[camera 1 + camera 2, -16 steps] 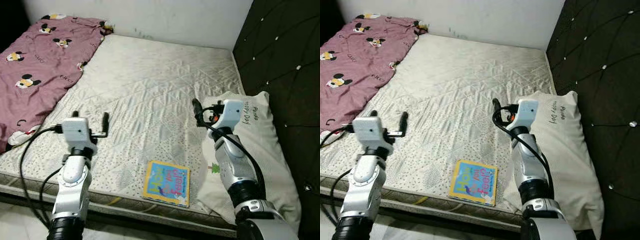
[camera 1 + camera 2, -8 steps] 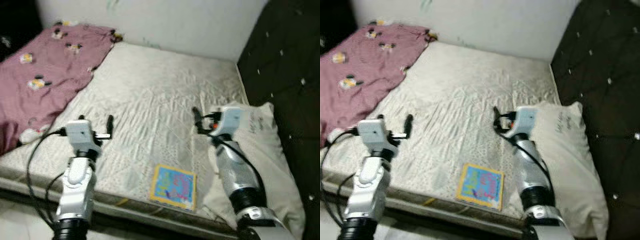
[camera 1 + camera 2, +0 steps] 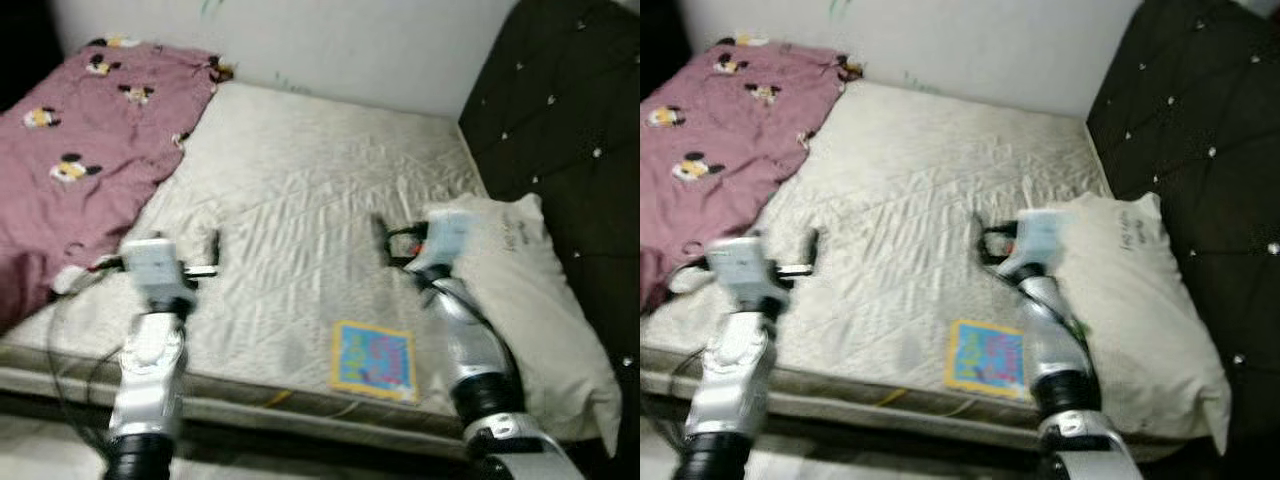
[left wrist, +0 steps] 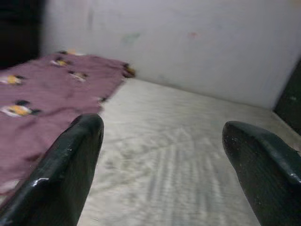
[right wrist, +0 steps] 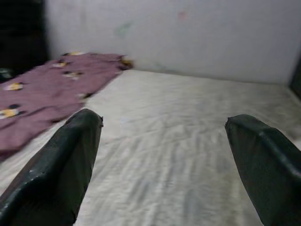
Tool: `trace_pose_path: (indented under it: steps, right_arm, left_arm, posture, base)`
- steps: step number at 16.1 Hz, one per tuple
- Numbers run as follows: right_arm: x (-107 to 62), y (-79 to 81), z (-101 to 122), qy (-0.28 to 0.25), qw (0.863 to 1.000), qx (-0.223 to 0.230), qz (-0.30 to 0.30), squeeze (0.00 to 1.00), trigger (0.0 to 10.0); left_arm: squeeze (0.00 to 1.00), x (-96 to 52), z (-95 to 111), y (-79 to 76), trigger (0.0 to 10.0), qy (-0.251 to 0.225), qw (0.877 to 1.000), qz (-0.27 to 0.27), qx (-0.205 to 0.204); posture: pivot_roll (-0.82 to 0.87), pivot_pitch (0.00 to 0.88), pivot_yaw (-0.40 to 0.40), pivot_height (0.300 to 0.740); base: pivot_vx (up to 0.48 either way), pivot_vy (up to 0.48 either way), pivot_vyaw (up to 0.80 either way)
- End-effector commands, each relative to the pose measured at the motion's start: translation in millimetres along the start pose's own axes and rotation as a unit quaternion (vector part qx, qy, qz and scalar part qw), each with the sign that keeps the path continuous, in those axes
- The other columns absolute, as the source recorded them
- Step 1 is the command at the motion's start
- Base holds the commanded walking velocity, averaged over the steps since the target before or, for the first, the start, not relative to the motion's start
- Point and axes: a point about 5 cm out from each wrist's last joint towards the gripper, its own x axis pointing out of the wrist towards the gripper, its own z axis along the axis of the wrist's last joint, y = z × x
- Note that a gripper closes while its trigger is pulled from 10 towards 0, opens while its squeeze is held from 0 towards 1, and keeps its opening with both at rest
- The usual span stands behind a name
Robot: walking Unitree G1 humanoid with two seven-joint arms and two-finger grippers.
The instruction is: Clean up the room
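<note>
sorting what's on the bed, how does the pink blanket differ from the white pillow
The pink blanket is printed with cartoon mouse heads and lies spread and rumpled along the robot's left side of the mattress; the white pillow is plain apart from some small writing, plump, and lies on the right by the dark headboard. The blanket covers far more area. Both rest on the mattress, untouched by either gripper.

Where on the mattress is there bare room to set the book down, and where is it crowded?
The widest bare patch is mid-mattress, bordered by the pink blanket, the wall and the pillow. A smaller strip lies between the open left gripper and the book. It is crowded around the book, the pillow and the open right gripper.
</note>
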Motion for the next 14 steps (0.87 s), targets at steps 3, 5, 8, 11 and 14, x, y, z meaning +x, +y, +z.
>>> trace_pose_path:
  steps: [3,5,8,11,14]
  right_arm:
    - [-1.9,-13.4,4.4,-0.003,1.0,-0.026,-0.009,0.0,10.0]
    - [-2.0,-12.0,3.4,-0.001,1.0,-0.027,-0.008,0.0,10.0]
    - [-0.8,-12.0,3.7,0.0,1.0,-0.028,-0.008,0.0,10.0]
    - [-0.2,-12.5,3.9,0.0,1.0,-0.03,-0.007,0.0,10.0]
    - [0.0,-12.0,3.6,0.001,1.0,-0.03,-0.007,0.0,10.0]
  left_arm:
    - [0.0,1.0,-3.6,-12.0,10.0,0.006,1.0,-0.012,-0.011]
    - [0.0,2.0,-3.2,-11.5,10.0,0.006,1.0,-0.01,-0.013]
    - [0.0,3.0,-2.2,-11.1,10.0,0.004,1.0,-0.007,-0.015]
    - [0.0,3.7,-2.3,-11.9,10.0,0.002,1.0,-0.005,-0.019]
    - [0.0,4.6,-2.0,-12.4,10.0,0.001,1.0,-0.005,-0.022]
  posture:
    - [-0.04,0.04,-0.096,0.74]
    - [-0.04,0.043,-0.097,0.74]
    - [-0.05,0.047,-0.097,0.74]
    - [-0.05,0.048,-0.097,0.74]
    - [-0.05,0.046,-0.099,0.74]
  base:
    - [0.0,0.48,-0.57]
    - [0.0,0.48,0.0]
    - [0.0,0.48,0.0]
    - [0.0,0.48,0.0]
    - [0.0,0.48,0.0]
